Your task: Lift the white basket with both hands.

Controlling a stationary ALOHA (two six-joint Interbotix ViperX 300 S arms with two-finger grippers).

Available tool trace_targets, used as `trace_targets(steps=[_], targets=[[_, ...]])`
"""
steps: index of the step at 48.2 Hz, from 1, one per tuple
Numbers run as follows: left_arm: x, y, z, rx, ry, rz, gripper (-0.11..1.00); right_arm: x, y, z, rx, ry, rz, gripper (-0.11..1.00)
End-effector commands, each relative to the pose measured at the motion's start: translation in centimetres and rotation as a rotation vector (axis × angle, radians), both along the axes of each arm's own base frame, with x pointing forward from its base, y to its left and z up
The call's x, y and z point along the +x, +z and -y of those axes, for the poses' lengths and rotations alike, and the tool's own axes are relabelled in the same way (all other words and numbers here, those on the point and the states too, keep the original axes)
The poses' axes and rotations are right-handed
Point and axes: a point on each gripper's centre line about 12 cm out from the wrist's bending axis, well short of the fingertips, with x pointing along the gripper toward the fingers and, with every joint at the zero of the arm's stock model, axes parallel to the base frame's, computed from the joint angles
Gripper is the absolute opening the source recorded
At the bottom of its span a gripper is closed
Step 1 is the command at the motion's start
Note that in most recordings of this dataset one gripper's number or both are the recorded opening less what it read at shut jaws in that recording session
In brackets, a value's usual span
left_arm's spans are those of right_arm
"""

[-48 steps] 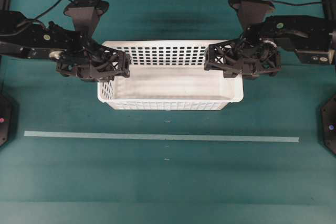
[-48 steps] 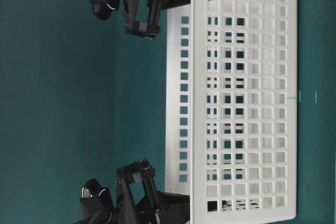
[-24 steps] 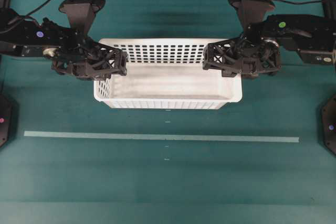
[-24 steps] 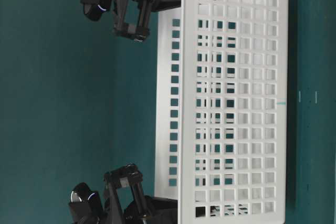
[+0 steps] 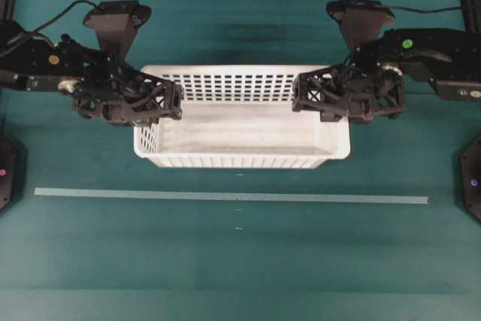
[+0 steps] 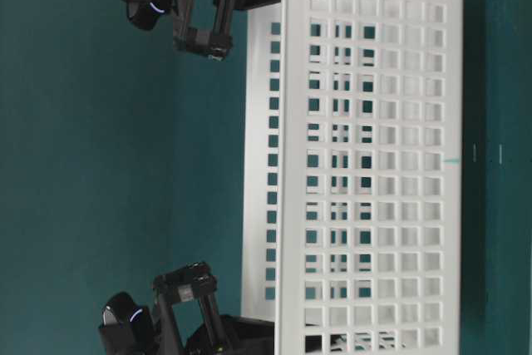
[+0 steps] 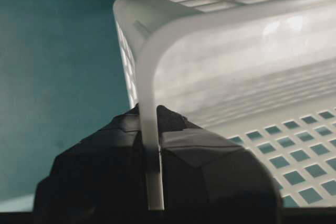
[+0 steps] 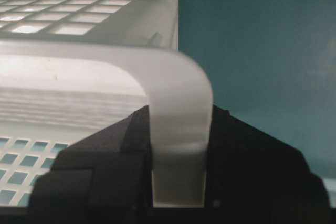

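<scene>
Where walls rise, the white basket (image 5: 240, 122) shows square holes (floor solid).

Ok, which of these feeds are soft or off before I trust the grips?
Overhead: sharp and evenly lit, with a dark shadow band on the table behind the basket. Table-level: sharp, but the picture is turned sideways. Left wrist: rim in focus, left gripper dark and shut on it. Right wrist: the rim close up is soft and glary, right gripper nearly black.
</scene>
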Motion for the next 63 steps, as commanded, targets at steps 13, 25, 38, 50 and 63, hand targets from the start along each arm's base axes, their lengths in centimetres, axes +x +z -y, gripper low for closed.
trace_targets(steps=[13,25,38,50,63], targets=[[-0.3,0.9,3.3,-0.018,-0.041,0.049,-0.01,0.7,0.2,-3.7,0.013,0.043,0.026,0.16],[-0.3,0.8,4.9,-0.027,-0.074,0.047,-0.01,0.8,-0.1,-5.4,0.023,0.047,0.024,0.16],[-0.1,0.8,6.2,-0.038,-0.093,0.050,-0.01,1.0,-0.1,-6.9,0.031,0.056,0.032,0.16],[0.1,0.1,7.8,-0.068,-0.082,0.062,-0.01,1.0,-0.2,-8.0,0.032,0.054,0.030,0.16],[0.4,0.1,8.1,-0.067,-0.092,0.075,-0.01,0.9,-0.3,-8.9,0.036,0.058,0.024,0.16]])
